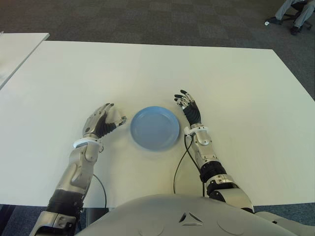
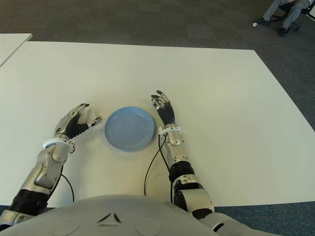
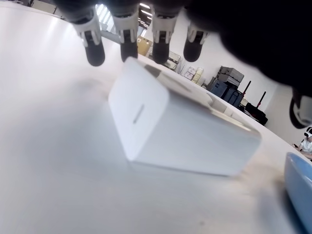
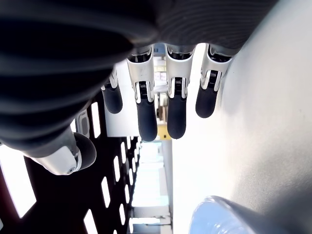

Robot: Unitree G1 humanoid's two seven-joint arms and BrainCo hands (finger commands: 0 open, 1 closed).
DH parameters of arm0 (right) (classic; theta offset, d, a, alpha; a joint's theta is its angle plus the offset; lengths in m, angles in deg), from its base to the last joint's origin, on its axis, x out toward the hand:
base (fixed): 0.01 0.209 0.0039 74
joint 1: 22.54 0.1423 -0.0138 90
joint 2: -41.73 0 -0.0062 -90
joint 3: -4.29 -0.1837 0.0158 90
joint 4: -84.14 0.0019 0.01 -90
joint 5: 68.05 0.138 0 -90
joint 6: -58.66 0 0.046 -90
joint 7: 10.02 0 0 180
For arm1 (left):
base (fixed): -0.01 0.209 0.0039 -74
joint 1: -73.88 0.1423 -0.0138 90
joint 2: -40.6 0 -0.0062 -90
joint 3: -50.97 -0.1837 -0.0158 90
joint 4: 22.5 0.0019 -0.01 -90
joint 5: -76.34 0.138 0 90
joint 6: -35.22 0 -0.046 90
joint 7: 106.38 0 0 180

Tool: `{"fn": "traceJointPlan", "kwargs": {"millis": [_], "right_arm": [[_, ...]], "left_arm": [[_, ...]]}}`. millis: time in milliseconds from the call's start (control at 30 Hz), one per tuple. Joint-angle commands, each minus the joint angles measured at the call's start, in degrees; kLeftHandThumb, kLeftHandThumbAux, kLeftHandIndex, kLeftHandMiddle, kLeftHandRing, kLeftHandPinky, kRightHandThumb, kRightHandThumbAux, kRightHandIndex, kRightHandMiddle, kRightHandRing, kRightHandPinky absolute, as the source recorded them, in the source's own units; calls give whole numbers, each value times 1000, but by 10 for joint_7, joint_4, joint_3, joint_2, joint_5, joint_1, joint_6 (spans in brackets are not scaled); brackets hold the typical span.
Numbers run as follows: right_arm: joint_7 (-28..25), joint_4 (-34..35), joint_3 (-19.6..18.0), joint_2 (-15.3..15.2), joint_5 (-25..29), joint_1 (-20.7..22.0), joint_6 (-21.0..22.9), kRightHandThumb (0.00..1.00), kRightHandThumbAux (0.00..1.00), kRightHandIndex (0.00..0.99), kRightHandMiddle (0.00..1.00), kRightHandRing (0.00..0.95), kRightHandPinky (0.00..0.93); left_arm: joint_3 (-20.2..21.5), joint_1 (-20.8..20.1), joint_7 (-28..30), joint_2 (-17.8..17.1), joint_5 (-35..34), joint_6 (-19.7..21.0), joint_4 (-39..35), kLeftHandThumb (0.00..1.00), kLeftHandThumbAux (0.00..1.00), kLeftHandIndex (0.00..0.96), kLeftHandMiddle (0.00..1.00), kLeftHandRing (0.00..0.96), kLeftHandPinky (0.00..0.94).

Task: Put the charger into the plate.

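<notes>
While the blue plate (image 1: 155, 128) sits bare in the middle of the white table (image 1: 236, 88) in the left eye view, the left hand (image 1: 102, 121) hovers just to its left with fingers pointing forward beside a small white shape, which seems placed so the charger can be closed on and carried the short way across; the right hand (image 1: 188, 109) shows just to the right of the plate, fingers spread and upright, holding nothing and apparently kept out of the way. At the far top corner a seated person's legs (image 1: 295, 12) show on the dark carpet. From the right eye view the same layout holds: the hand on the left arches beside the plate's rim, and a dark cable (image 2: 152, 167) trails along the right forearm. Close up in the left wrist view, the charger (image 3: 180, 126) lies flat on the table beside the fingertips (image 3: 94, 51), a white rounded block with a narrow slot on its near end face and a paler ridge on top; the fingers stand beside it apart and do not yet appear to clamp it, and a sliver of the plate's blue edge shows near by. Across in the right wrist view, that hand's fingers dangle loose and empty above the table, the plate's rim below them
</notes>
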Motion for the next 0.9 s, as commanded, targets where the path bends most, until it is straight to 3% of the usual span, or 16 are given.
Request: {"fn": "traceJointPlan", "kwargs": {"millis": [33,367,667,900], "right_arm": [[4,-13,-1,7,2,-12,10,0,531,132,280,251,203],[2,-13,-1,7,4,-12,10,0,530,128,283,255,200],[-4,-17,-2,4,6,-10,6,0,529,121,286,259,203],[-5,-22,-4,2,5,-9,0,0,524,123,286,260,200]], "left_arm": [[-2,12,24,-15,-2,7,-14,187,304,0,0,12,64],[-4,35,49,-52,10,0,-43,166,317,0,0,0,28],[-6,43,53,-103,21,-35,-34,149,328,0,0,0,7],[-5,45,46,-124,20,-62,-26,152,350,0,0,0,29]]}}
